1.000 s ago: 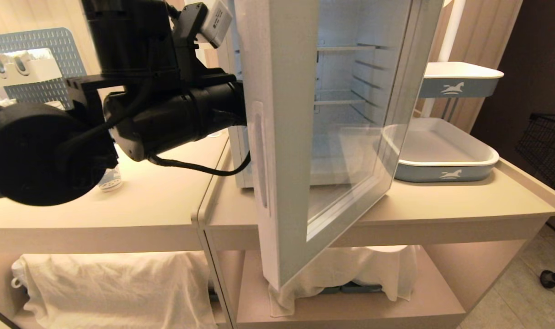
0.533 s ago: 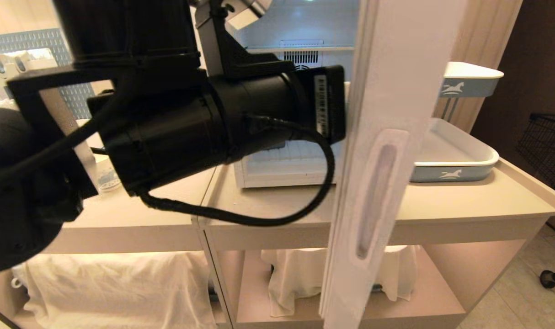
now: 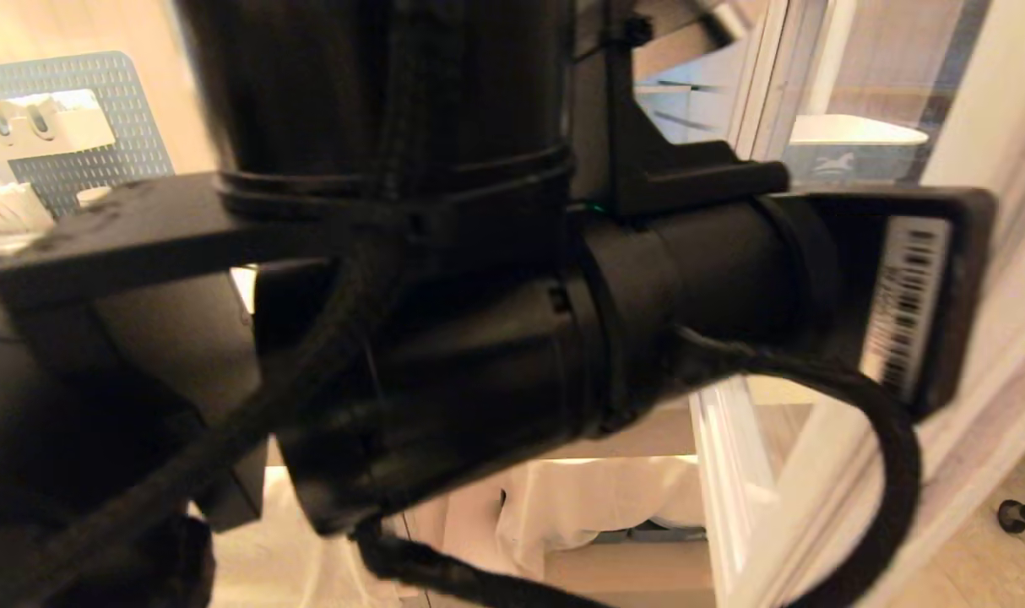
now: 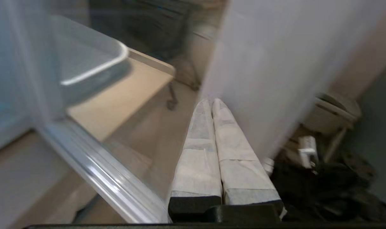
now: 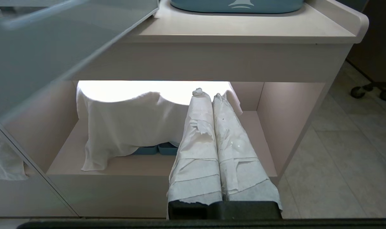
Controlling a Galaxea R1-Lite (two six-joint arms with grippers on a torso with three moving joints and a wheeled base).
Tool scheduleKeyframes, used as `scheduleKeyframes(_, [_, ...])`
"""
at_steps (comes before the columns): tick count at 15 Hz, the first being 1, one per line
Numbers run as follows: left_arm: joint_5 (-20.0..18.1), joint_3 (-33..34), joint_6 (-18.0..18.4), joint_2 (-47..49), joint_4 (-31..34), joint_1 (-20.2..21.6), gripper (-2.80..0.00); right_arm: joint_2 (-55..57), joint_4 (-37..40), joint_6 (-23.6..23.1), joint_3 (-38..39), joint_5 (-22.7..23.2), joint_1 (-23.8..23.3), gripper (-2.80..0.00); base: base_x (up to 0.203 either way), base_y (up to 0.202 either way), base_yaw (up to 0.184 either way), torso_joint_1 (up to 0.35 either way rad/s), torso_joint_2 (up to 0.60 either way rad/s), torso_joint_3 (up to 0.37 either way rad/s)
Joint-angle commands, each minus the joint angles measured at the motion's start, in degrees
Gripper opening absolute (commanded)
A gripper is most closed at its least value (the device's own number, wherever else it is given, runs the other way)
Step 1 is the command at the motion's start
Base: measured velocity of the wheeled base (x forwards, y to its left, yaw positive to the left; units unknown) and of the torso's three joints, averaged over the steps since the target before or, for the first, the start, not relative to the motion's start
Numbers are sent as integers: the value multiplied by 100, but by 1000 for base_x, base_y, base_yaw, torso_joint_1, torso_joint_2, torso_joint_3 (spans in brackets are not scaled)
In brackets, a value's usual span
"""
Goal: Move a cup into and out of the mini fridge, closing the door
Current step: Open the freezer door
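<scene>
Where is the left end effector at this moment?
In the left wrist view, the left end effector is shut, its tips at the door, with the tray on the counter behind the glass.

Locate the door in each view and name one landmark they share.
Head view: the door is on the right, standing open, partly hidden by the black arm.
Left wrist view: its glass and shiny edge fill the left half, running diagonally.
Right wrist view: its grey-blue face takes the upper left corner.
Shared landmark: the beige counter.
</scene>
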Motion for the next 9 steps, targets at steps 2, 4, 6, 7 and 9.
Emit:
scheduleKeyframes(2, [5,-73,-54,327,-23,-526,-280,-9,0,-8,0,2,2,-280,0,0,0,0,0,0])
scheduleKeyframes(4, [40,-270,-69,627,-23,-805,-280,0,0,-8,0,2,2,-280,0,0,0,0,0,0])
scheduleKeyframes(6, [209,-284,-38,623,-3,-795,-280,-9,0,-5,0,2,2,-280,0,0,0,0,0,0])
scheduleKeyframes(7, [284,-274,-16,558,15,-640,-280,-5,0,-7,0,2,2,-280,0,0,0,0,0,0])
scheduleKeyframes(9, [410,-231,119,374,64,-31,-280,-9,0,-1,0,2,2,-280,0,0,0,0,0,0])
